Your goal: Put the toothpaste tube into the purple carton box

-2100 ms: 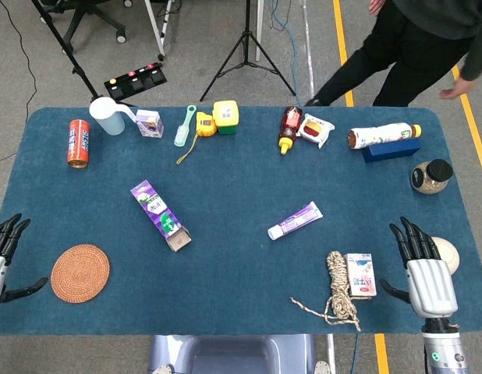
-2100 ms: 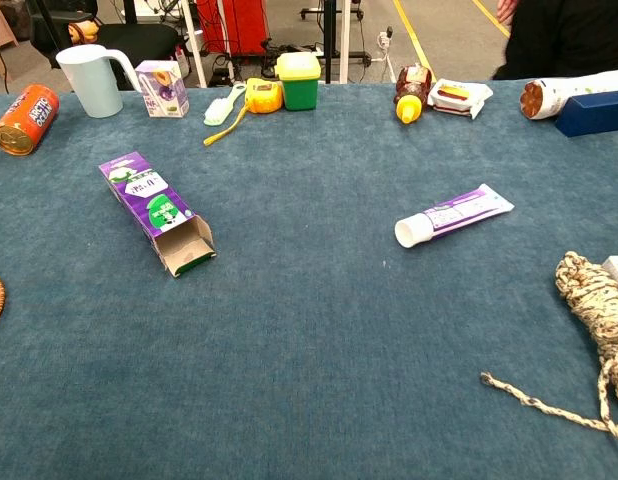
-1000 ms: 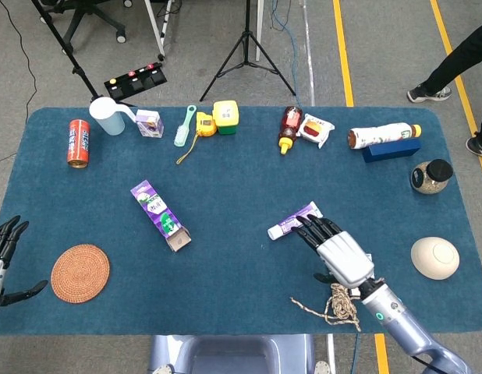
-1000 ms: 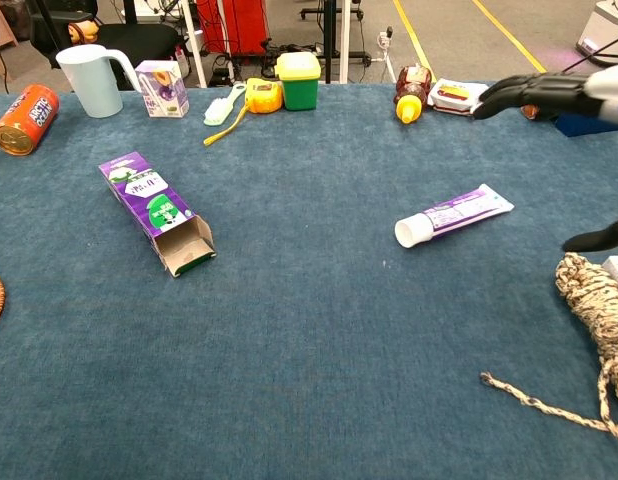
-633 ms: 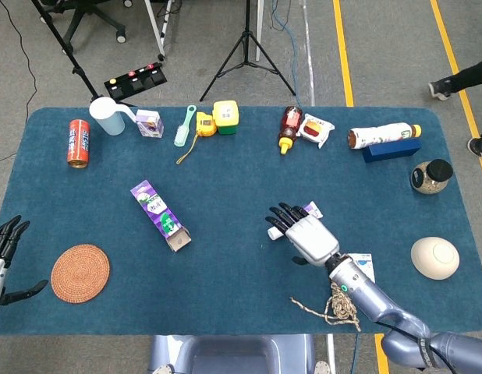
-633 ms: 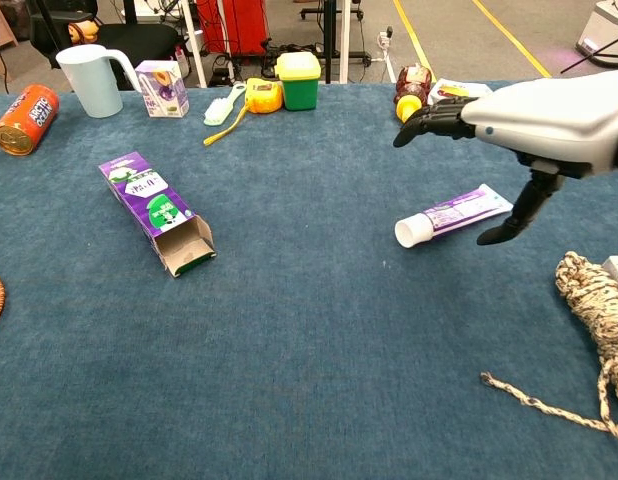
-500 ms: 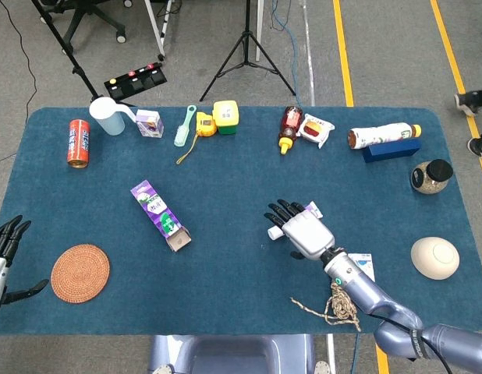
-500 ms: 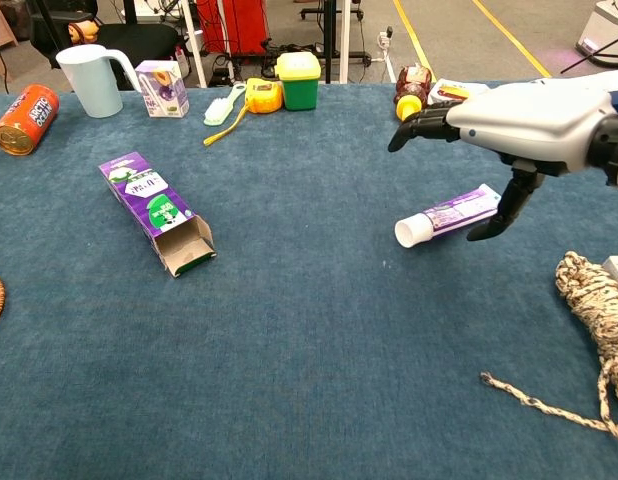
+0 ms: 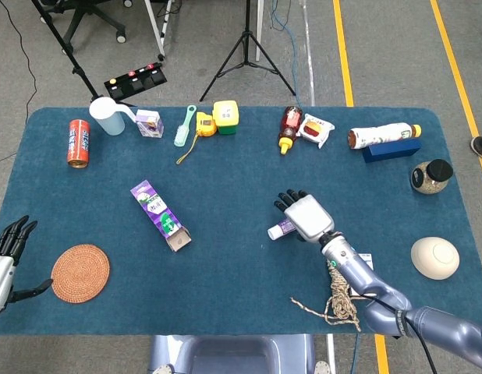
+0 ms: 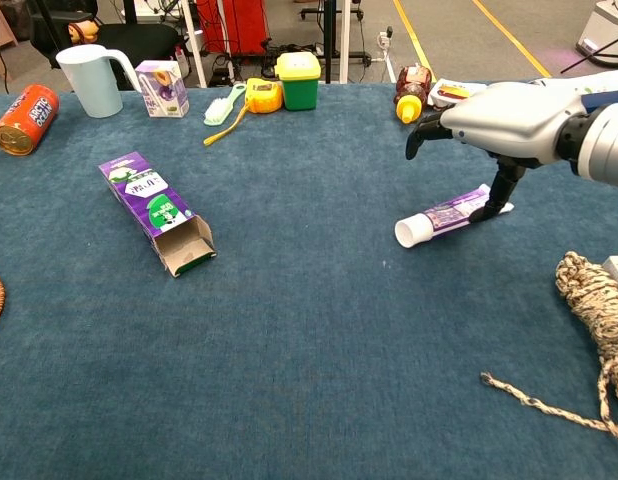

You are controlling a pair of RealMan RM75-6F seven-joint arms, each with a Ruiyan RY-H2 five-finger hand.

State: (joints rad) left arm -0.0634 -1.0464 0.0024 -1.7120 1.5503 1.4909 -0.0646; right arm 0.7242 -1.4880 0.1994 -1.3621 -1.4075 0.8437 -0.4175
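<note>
The toothpaste tube [image 10: 444, 217] lies on the blue cloth with its white cap [image 9: 277, 231] pointing toward the front left. In the head view only the cap and part of the purple body show, as my right hand [image 9: 307, 218] covers the rest. The chest view has that hand [image 10: 499, 115] hovering just above the tube, fingers spread, its thumb reaching down to the tube's far end. The purple carton box [image 9: 160, 215] lies flat to the left, its open end [image 10: 189, 248] facing the front. My left hand [image 9: 7, 253] stays at the front left edge with its fingers apart, holding nothing.
A coil of rope [image 9: 338, 292] lies just front right of the tube, beside a small packet. A woven coaster [image 9: 80, 273] sits front left and a pale bowl [image 9: 434, 257] at the right. Along the back stand a can [image 9: 78, 142], jug, bottles and boxes.
My right hand has swung in from the front right edge to above the toothpaste tube and lowered its thumb onto the tube. The left hand has barely moved.
</note>
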